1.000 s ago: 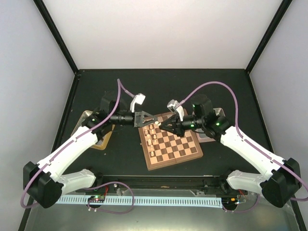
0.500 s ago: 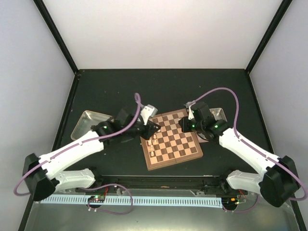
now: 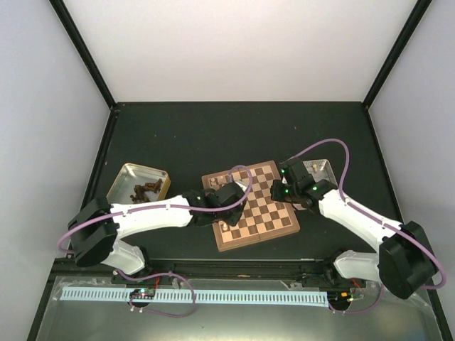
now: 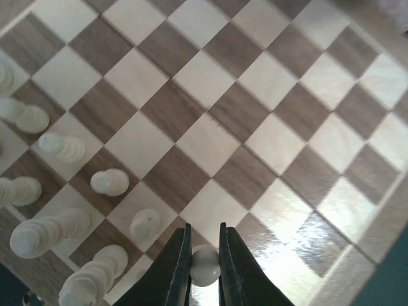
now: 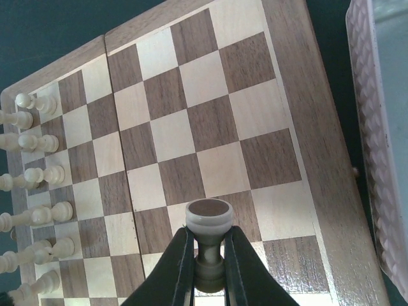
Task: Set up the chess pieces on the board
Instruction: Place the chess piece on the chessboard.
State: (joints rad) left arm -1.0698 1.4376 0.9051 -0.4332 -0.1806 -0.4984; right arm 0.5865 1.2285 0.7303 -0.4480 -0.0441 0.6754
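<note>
My left pincer (image 4: 204,239) grips one pale pawn (image 4: 205,266), my right pincer (image 5: 208,241) one upturned pale piece (image 5: 208,215), above the board (image 3: 274,213) mid-frame. Only the overhead view shows one tin (image 3: 126,176) of dark pieces (image 3: 146,190), centre-left.

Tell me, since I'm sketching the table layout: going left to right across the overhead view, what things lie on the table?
Metal tin with dark chess pieces in it → chessboard → metal tray in a pale pink basket. The arms cross over the board, so they are left out.

left arm (image 3: 160,210) hides board (image 3: 266,217) left squares; tray (image 5: 382,127) partly hidden by right arm
</note>
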